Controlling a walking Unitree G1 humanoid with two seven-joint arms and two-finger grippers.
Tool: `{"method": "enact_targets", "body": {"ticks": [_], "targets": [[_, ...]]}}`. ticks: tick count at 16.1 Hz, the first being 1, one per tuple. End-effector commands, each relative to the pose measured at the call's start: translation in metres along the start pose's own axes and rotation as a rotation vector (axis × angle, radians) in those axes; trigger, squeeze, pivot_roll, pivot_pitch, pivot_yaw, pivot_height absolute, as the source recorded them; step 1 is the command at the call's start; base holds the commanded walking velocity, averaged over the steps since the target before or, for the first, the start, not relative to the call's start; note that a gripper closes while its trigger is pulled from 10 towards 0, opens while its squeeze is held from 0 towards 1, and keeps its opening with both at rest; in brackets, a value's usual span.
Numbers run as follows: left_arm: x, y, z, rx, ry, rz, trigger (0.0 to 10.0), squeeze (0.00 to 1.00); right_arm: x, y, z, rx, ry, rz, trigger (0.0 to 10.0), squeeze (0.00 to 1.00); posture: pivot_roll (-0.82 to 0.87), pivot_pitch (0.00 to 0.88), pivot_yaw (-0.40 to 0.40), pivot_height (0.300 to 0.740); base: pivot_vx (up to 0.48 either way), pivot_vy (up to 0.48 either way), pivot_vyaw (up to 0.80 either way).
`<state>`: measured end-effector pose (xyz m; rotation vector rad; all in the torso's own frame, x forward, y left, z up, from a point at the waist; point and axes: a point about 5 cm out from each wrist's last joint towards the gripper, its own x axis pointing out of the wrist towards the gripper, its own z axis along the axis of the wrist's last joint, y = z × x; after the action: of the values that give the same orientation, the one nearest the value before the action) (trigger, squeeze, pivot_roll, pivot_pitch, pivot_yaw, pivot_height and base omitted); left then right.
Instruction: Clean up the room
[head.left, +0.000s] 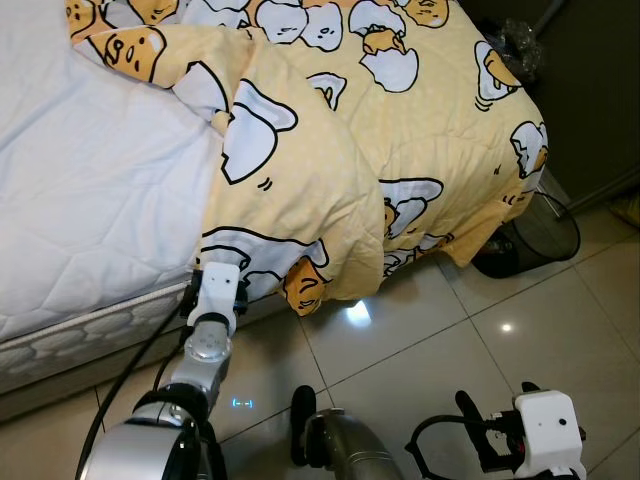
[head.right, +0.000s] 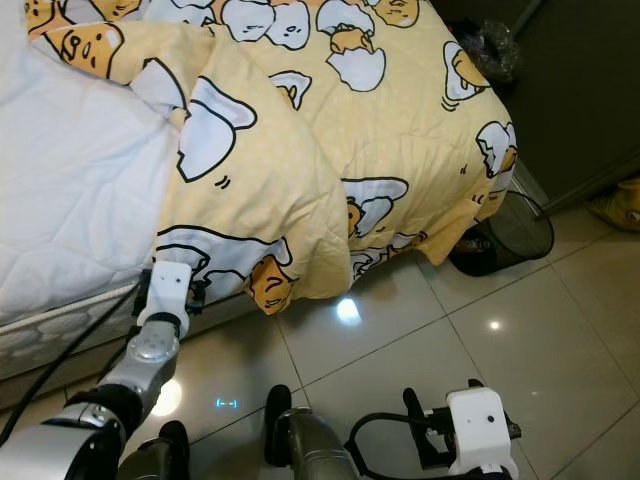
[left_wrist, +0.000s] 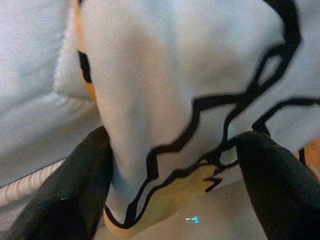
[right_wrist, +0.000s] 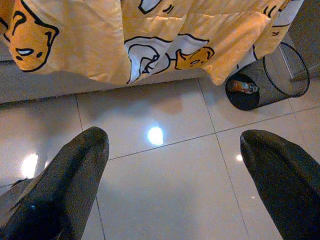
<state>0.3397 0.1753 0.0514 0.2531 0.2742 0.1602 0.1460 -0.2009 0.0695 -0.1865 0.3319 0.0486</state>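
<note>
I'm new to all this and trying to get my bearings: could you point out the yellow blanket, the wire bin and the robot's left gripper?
yellow blanket (head.left: 330, 150): left eye view, on its top face over the bed.
wire bin (right_wrist: 292, 80): right wrist view, on its mesh wall.
left gripper (left_wrist: 172, 175): left wrist view, midway between its fingertips.

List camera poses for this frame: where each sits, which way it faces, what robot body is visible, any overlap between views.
Left eye: on the head, looking down at the bed, yellow blanket, tiled floor; both arms in view, left gripper at the blanket's hanging edge.
Right eye: same scene, stereo pair; right gripper low over the floor.
Left wrist: along its open fingers, blanket fold between them.
Right wrist: along its open fingers, facing floor and mesh bin.
Shared: blanket in all four; the bin in three.
</note>
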Motion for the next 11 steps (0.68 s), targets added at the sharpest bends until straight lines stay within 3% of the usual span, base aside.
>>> {"method": "enact_targets", "body": {"ticks": [1, 2, 11], "targets": [[-0.003, -0.004, -0.008, -0.024, 0.052, -0.024, 0.0, 0.0, -0.004, -0.007, -0.002, -0.007, 0.02, -0.018, 10.0, 0.0, -0.24, 0.389, -0.219, 0.74, 0.0, 0.0, 0.0], [0.0, -0.001, -0.004, 0.043, 0.044, -0.008, 0.0, 0.0, 0.0, -0.006, -0.001, -0.004, 0.018, -0.015, 10.0, 0.0, -0.23, 0.384, -0.217, 0.74, 0.0, 0.0, 0.0], [0.001, 0.008, -0.011, 0.087, 0.096, -0.032, 0.0, 0.0, 0.011, -0.006, 0.0, 0.007, 0.012, -0.022, 10.0, 0.0, -0.22, 0.361, -0.195, 0.74, 0.0, 0.0, 0.0]]}}
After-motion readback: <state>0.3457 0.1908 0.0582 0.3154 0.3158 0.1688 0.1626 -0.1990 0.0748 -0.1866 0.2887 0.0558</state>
